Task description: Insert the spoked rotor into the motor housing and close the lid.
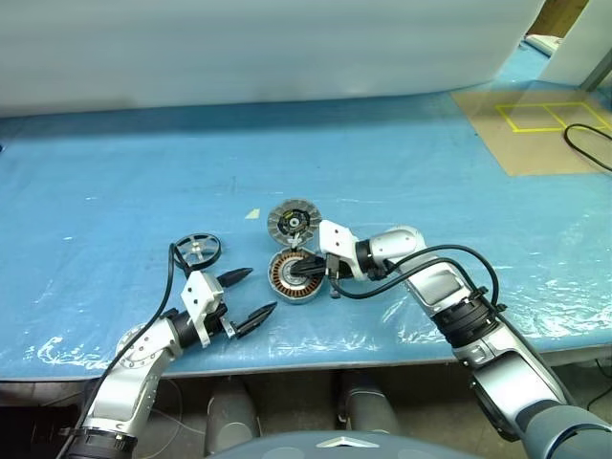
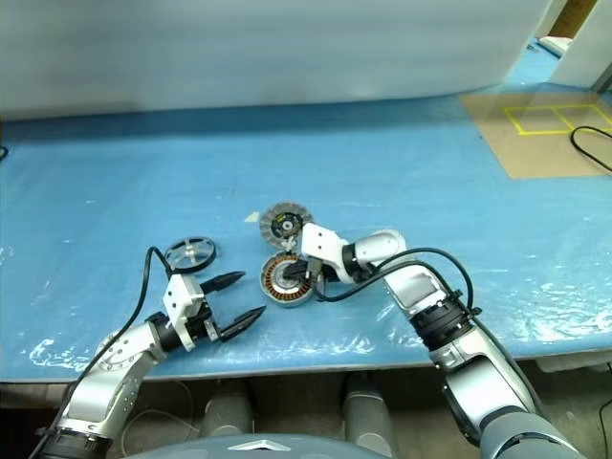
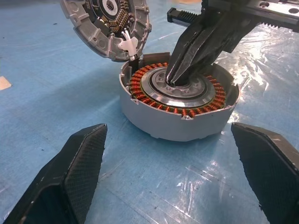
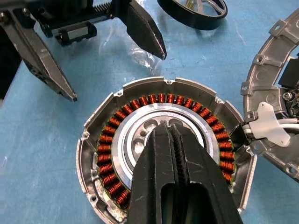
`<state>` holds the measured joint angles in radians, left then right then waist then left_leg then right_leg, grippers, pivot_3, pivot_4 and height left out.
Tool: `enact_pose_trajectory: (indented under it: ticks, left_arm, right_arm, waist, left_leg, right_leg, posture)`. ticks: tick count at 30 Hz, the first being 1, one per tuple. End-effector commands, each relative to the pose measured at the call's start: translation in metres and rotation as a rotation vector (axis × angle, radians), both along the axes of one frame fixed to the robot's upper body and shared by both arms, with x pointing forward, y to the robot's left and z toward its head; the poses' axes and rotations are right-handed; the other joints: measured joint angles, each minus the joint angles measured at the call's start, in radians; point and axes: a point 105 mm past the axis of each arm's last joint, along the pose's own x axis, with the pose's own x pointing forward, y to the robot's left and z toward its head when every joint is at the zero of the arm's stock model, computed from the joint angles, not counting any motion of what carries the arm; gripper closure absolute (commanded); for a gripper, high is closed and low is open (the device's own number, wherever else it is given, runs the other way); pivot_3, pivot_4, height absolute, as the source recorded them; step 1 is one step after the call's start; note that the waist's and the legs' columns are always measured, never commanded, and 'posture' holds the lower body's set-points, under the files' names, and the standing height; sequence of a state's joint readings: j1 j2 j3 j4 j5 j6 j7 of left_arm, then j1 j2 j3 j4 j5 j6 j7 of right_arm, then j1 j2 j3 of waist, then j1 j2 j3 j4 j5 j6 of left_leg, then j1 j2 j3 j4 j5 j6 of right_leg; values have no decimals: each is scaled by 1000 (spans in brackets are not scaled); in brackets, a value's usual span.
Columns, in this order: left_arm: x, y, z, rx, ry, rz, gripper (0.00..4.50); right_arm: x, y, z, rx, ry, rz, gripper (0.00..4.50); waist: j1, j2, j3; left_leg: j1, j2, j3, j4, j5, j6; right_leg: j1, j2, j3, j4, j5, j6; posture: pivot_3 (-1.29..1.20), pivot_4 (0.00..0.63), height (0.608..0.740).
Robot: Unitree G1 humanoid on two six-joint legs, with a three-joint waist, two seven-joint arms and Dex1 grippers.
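Note:
The motor housing (image 1: 287,279) sits on the blue table with its copper windings (image 4: 110,158) showing. The lid (image 1: 294,223) stands tilted open at its far edge, joined by white wires. My right gripper (image 4: 169,128) is shut, and its tips rest on the housing's silver centre (image 3: 184,93). The spoked rotor (image 1: 198,249), a black ring with silver spokes, lies flat to the left of the housing. My left gripper (image 1: 260,290) is open with nothing in it, just left of the housing and in front of the rotor, pointing at the housing's wall (image 3: 177,126).
A tan mat with yellow tape squares (image 1: 535,129) and a black cable (image 1: 588,143) lie at the back right. A white sheet (image 1: 258,48) runs along the back. A small tape scrap (image 1: 252,214) lies to the left of the lid. The table's front edge is close below both arms.

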<state>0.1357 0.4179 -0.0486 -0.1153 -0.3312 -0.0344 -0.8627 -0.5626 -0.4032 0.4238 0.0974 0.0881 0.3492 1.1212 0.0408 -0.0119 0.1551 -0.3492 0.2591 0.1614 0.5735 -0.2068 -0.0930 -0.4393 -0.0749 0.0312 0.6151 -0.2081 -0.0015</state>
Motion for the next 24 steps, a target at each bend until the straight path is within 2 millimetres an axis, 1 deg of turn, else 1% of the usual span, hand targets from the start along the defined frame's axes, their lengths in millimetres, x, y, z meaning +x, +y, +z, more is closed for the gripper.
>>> enact_pose_trajectory:
  ticks: [1,4,8,16,24]
  left_arm:
    - [0,-1,6,-2,-25,-10,0]
    - [0,-2,7,-3,-26,-10,0]
    - [0,-2,7,-3,-26,-11,0]
    - [1,-2,7,-4,-28,-9,0]
    - [-1,-2,6,-2,-25,-6,0]
  right_arm:
    - [-3,4,15,110,86,-11,4462]
    - [-6,4,21,157,141,-15,4462]
    - [-7,2,22,141,133,-11,4462]
    - [-5,-6,3,-21,14,25,4462]
    - [-4,-4,1,-67,-41,58,4462]
  waist:
    - [0,0,0]
    - [2,0,0]
    - [2,0,0]
    - [1,0,0]
    - [1,0,0]
  left_leg:
    - [0,0,0,0,0,0]
    - [0,0,0,0,0,0]
    - [0,0,0,0,0,0]
    - [0,0,0,0,0,-1]
    - [0,0,0,0,0,0]
  right_leg:
    - [0,0,0,0,0,0]
    - [0,0,0,0,0,0]
    - [0,0,0,0,0,0]
    - [0,0,0,0,0,0]
    - [0,0,0,0,0,0]
  posture:
    - [0,150,740]
    - [0,150,740]
    - [0,150,740]
    - [0,150,740]
    - [0,150,740]
